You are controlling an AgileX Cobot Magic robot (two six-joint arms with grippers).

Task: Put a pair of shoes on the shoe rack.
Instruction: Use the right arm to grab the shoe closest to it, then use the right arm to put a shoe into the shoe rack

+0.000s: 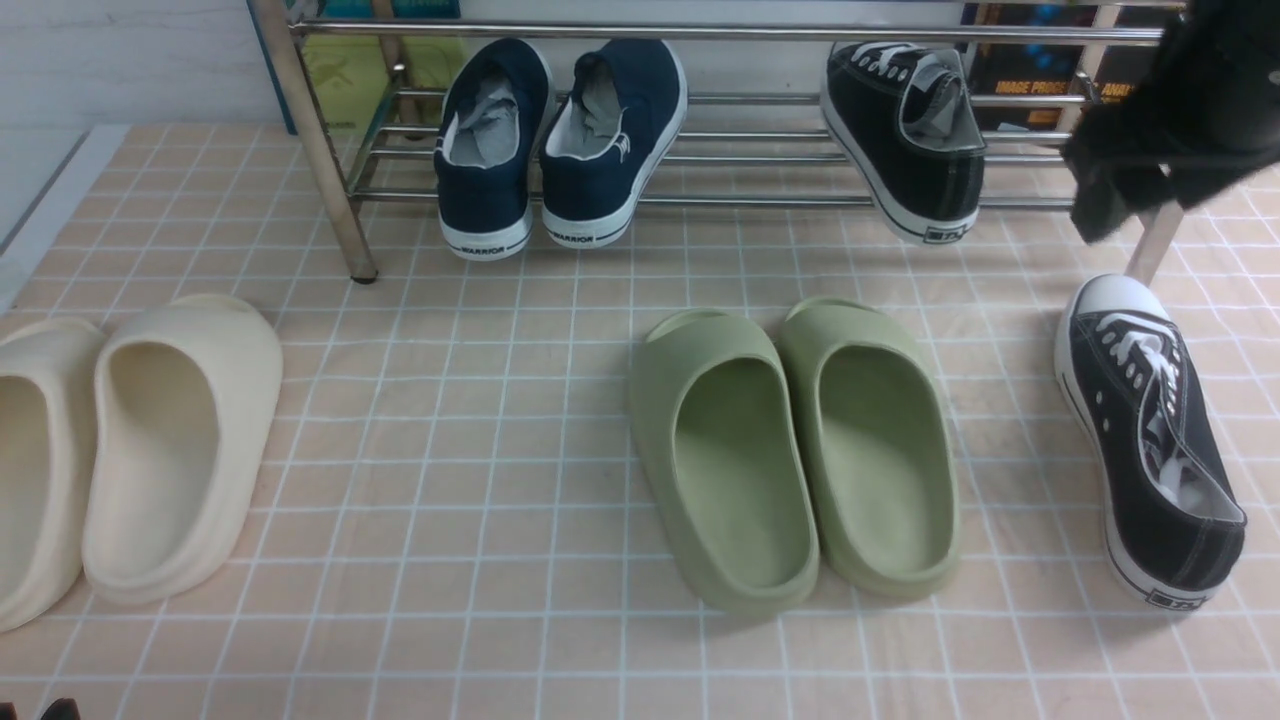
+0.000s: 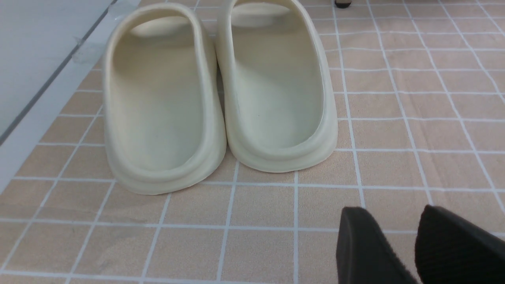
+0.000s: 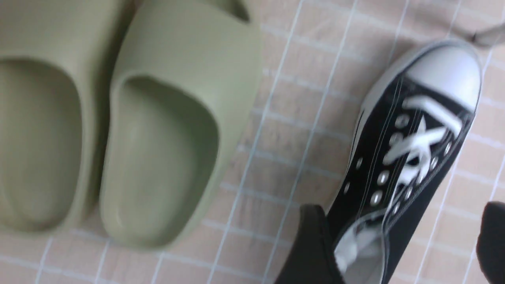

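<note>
One black canvas sneaker (image 1: 905, 140) sits on the shoe rack (image 1: 700, 32), at the right end of its lower shelf. Its toe points to the back and its heel tilts out over the front bar. The second black sneaker (image 1: 1150, 440) lies on the tiled floor (image 1: 480, 420) just in front of the rack's right leg, white toe cap pointing at that leg. The right arm (image 1: 1170, 120) hangs blurred at the rack's right end. The right fingers (image 3: 311, 244) stand wide apart and hold nothing, with the floor sneaker below them. Navy WARRIOR slip-ons (image 1: 560, 140) fill the rack's left half, heels outward. Green foam slides (image 1: 790, 450) lie on the floor in front of the rack's middle. Cream slides (image 1: 150, 440) lie in front of and beyond its left leg. The left fingers (image 2: 367, 244), low over the floor well in front of the rack's left end, show a narrow gap and hold nothing.
</note>
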